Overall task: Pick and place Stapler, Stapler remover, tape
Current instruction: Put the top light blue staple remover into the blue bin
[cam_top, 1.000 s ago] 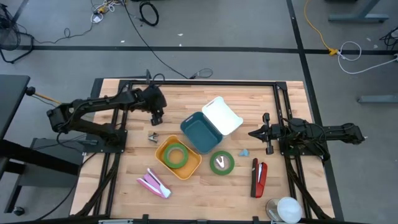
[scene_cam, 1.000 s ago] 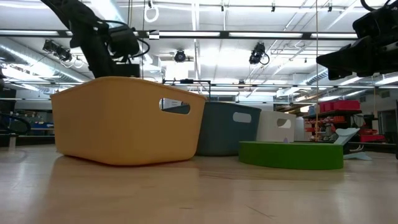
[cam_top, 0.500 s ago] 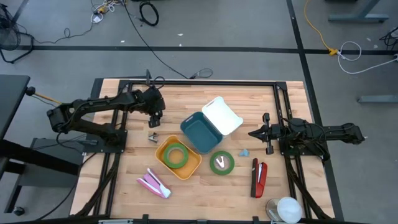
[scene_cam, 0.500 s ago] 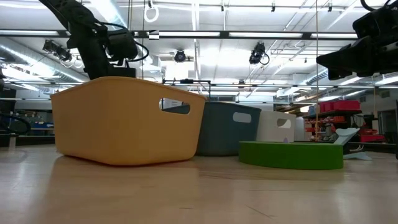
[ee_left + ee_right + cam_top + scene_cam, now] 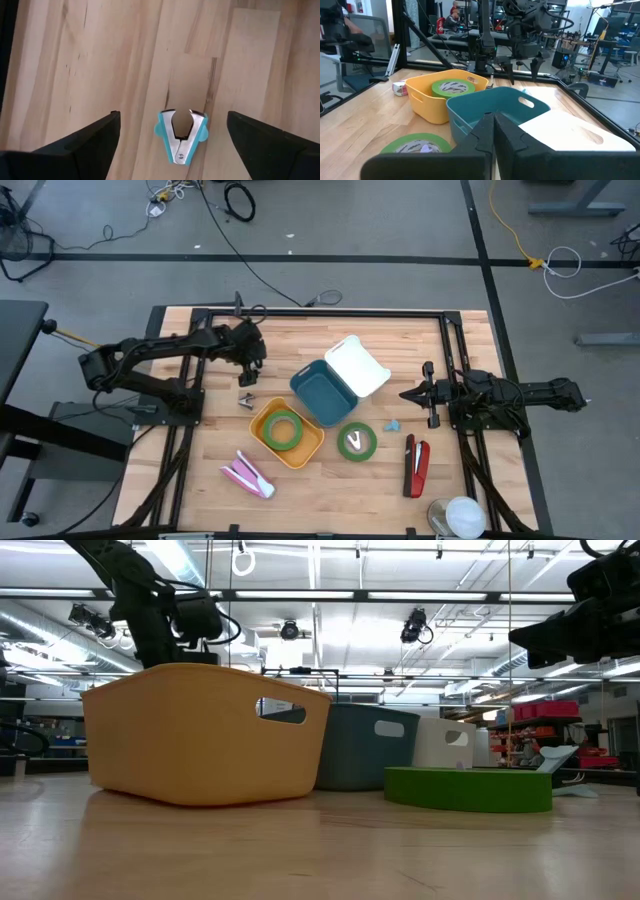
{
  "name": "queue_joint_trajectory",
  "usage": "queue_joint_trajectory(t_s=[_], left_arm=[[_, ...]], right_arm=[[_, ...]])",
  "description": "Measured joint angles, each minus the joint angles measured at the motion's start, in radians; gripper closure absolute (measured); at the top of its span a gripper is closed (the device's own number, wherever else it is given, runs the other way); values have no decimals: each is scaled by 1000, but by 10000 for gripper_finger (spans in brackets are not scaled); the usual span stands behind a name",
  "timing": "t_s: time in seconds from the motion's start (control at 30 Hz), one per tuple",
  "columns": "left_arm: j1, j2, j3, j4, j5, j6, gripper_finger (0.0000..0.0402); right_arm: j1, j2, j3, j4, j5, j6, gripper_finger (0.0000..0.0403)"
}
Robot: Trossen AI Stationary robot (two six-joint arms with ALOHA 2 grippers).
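Above the staple remover (image 5: pixel 181 134)
My left gripper (image 5: pixel 252 367) is spread wide. The staple remover lies on the table (image 5: pixel 400 340) just at my 6 o'clock, nearer me than my right gripper (image 5: pixel 418 394), its long way crossing my fingers (image 5: pixel 80 142).

The left tool (image 5: pixel 251 370) hangs above the table's left half, fingers (image 5: pixel 80 147) spread wide and pointing down. The right tool (image 5: pixel 420 393) waits at the right side, fingers apparently closed.
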Motion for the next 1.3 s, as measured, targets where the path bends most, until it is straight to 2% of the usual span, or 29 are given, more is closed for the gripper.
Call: queue_joint_trajectory(t_s=[0.8, 1.17, 1.3], left_arm=[[0, 194, 0, 9, 8, -8, 32], [-1, 206, 0, 14, 8, -34, 33], [-1, 206, 0, 14, 8, -34, 45]], right_arm=[[0, 0, 0, 0, 0, 0, 390], [0, 0, 0, 0, 0, 0, 390], [0, 0, 0, 0, 0, 0, 390]])
